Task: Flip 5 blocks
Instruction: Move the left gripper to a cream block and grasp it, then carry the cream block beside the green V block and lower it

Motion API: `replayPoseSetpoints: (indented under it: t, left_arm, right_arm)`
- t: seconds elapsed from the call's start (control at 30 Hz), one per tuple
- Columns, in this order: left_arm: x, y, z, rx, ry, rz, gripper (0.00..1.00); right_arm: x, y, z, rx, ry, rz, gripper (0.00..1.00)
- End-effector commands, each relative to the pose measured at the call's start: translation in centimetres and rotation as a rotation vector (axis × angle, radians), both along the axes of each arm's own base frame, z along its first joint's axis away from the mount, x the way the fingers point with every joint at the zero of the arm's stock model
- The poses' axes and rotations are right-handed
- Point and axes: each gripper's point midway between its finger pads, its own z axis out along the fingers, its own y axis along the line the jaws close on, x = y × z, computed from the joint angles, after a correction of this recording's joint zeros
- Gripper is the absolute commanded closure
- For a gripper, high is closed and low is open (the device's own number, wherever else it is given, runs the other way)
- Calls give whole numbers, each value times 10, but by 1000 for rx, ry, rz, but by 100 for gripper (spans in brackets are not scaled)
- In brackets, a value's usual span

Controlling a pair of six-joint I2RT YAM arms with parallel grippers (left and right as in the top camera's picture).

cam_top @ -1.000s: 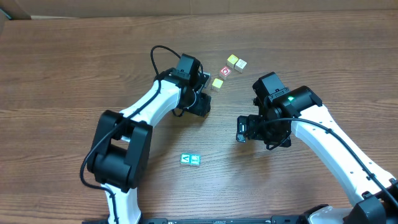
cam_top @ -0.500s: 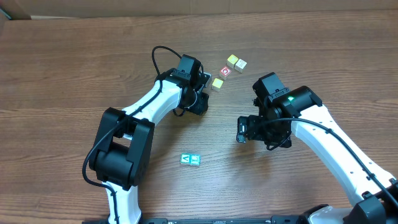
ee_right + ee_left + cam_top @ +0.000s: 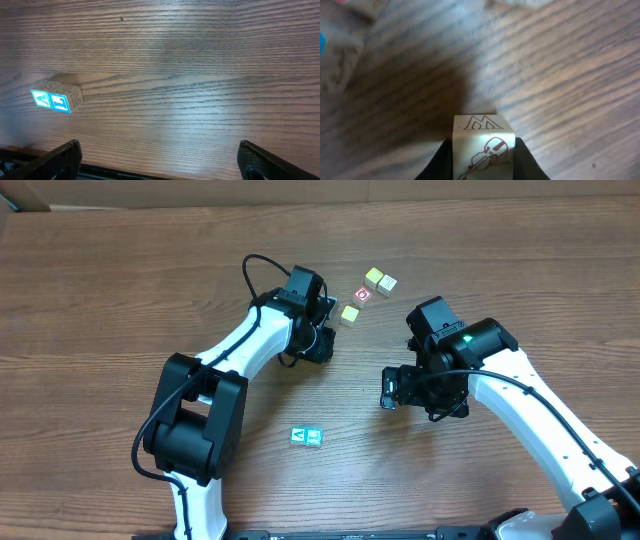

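Note:
In the left wrist view a pale block point(image 3: 483, 146) with a red letter M and a violin drawing sits between my left gripper's point(image 3: 483, 161) dark fingers point(image 3: 440, 164), which are shut on its two sides. From overhead the left gripper point(image 3: 322, 338) is just left of a yellow-green block point(image 3: 350, 314); the held block is hidden under the wrist. A red-framed block point(image 3: 362, 295) and two pale blocks point(image 3: 380, 280) lie beyond. Two teal-faced blocks point(image 3: 306, 437) lie side by side nearer the front, and the same teal pair point(image 3: 56, 98) shows in the right wrist view. My right gripper point(image 3: 394, 389) is open and holds nothing.
Bare wood-grain table point(image 3: 90, 300) surrounds the blocks. In the left wrist view, blurred blocks point(image 3: 340, 62) lie at the upper left. The right arm's white link point(image 3: 540, 420) crosses the right side of the table.
The left gripper's jaws have closed onto the block with the M and violin. Neither arm has shifted noticeably, and the right gripper stays open.

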Motion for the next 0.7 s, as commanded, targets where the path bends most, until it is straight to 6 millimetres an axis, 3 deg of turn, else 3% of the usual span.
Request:
replayPoseSetpoints:
  t: [0.0,0.17,0.3,0.53,0.67]
  left_arm:
    - [10,0,18,-7,-5,62,90]
    - [5,13,47,36,-20,119,92]
    - [-16,37,62,131,19,198,95]
    - [-43,52,74,166,24,260,95]
    - [-75,63,89,143,-19,283,95]
  right_arm:
    - [-1,0,0,-4,-7,10,0]
    - [-1,0,0,-4,-7,10,0]
    - [-1,0,0,-6,-4,10,0]
    - [-6,-3,-1,-16,17,11,0]
    - [-8,-3,-1,-18,20,29,0]
